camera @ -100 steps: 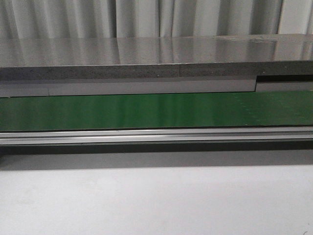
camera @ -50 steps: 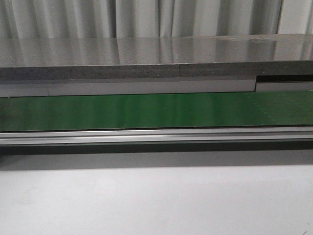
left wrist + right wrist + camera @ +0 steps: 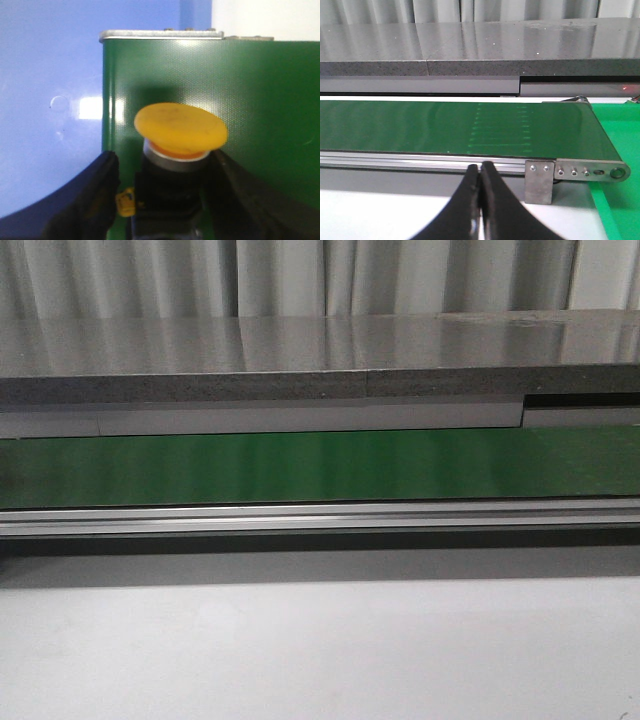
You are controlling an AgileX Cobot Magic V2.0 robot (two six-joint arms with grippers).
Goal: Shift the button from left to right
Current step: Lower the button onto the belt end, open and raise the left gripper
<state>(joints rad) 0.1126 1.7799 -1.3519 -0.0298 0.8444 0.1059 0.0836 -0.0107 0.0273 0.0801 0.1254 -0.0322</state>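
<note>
Front view: a green conveyor belt [image 3: 320, 468] runs the full width, an aluminium rail [image 3: 320, 518] along its near edge, a grey slab [image 3: 300, 360] behind it and the pale bench [image 3: 320, 650] in front; no gripper or button shows here.

Left wrist view: the left gripper [image 3: 162, 192] is spread wide, its black fingers [image 3: 97, 200] standing on both sides of the button [image 3: 180, 127]; contact with the black body cannot be told; the button lies on its side on the belt near its metal end edge [image 3: 161, 34], open green surface to one side.

Right wrist view: the right gripper [image 3: 481, 200] is clenched, fingers together and empty, poised above the rail near the belt's end bracket [image 3: 590, 172].
</note>
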